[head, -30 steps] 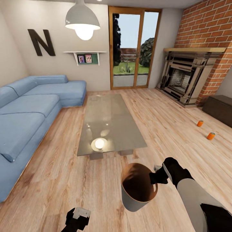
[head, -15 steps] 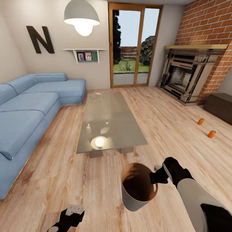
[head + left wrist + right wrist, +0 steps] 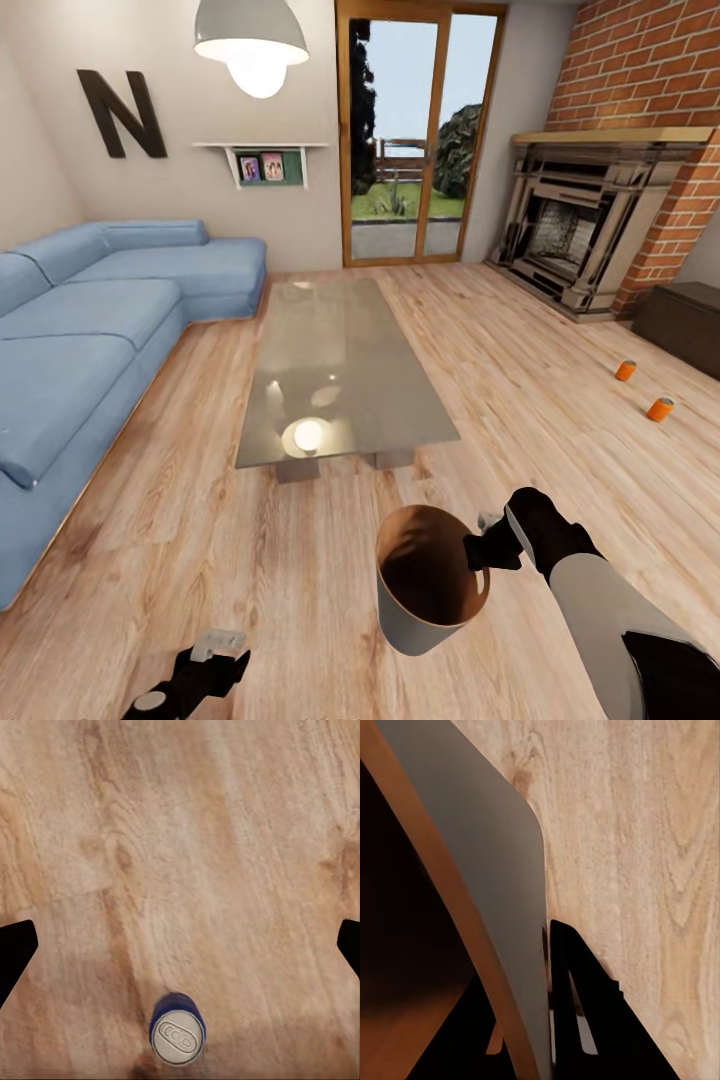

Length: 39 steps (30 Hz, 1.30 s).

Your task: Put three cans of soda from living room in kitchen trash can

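**Soda cans wait on the living room floor, and I carry the bin to them**

Soda cans are my job, three of them. Close to me, my left hand (image 3: 205, 662) hangs low over the wood floor (image 3: 300, 560). In the left wrist view its fingers (image 3: 15, 949) are spread wide apart with nothing between them. Right under that hand stands the blue can (image 3: 177, 1030), upright, its grey top facing up. It is not between the fingers; it sits off to one side of them.

My right hand (image 3: 487, 547) is closed on the rim of the trash can (image 3: 428, 580). In the right wrist view one finger (image 3: 577, 1005) presses on the outside wall and the bin hangs tipped, its brown inside open toward me.

A bit farther off is the glass bench (image 3: 335, 375), with the blue sofa (image 3: 90, 340) beside it. Far away, near the brick fireplace (image 3: 580, 230), two orange cans (image 3: 643, 390) stand on the floor, close together.

I think I am at the picking step, with the blue can first. Next I should move my left hand so the can sits between the fingers, go down, and squeeze. Then I can drop it in the bin and roll over to the orange ones.
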Tool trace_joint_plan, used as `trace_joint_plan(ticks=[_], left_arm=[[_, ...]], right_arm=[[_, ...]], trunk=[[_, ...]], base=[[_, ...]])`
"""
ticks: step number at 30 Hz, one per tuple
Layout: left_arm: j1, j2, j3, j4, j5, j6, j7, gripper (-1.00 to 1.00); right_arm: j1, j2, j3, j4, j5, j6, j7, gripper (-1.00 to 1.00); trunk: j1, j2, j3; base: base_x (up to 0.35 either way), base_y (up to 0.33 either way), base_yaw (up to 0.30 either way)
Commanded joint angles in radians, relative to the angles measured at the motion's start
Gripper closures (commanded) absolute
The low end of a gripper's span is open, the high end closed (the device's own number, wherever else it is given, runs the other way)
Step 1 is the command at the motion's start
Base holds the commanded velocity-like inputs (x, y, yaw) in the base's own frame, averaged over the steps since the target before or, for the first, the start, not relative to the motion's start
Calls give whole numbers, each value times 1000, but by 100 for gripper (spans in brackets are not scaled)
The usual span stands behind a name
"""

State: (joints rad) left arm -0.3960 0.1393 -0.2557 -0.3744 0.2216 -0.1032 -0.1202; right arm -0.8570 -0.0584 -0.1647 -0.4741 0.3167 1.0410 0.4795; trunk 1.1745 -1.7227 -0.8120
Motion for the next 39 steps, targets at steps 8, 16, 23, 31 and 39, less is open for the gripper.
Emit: trace_joint_plan(ticks=[8, 16, 23, 31, 39], left_arm=[[-1, 9, 0, 1, 6, -1, -7, -100], [-1, 9, -2, 57, 3, -65, -7, -100], [0, 8, -2, 71, 1, -155, -7, -100], [0, 3, -12, 72, 1, -217, 1, -100], [0, 0, -15, 72, -1, -229, 2, -100]], right_arm=[[0, 1, -2, 0, -30, 6, 7, 100], [0, 2, -1, 0, -30, 6, 7, 100], [1, 2, 2, 0, -31, 6, 8, 100], [1, 4, 3, 0, -31, 6, 8, 100], [1, 3, 4, 0, -31, 6, 8, 100]], trunk=[[31, -56, -31], [61, -112, -61], [88, -161, -88], [119, -217, -118], [150, -273, -148]], base=[[0, 0, 0], [0, 0, 0], [0, 0, 0], [0, 0, 0], [0, 0, 0]])
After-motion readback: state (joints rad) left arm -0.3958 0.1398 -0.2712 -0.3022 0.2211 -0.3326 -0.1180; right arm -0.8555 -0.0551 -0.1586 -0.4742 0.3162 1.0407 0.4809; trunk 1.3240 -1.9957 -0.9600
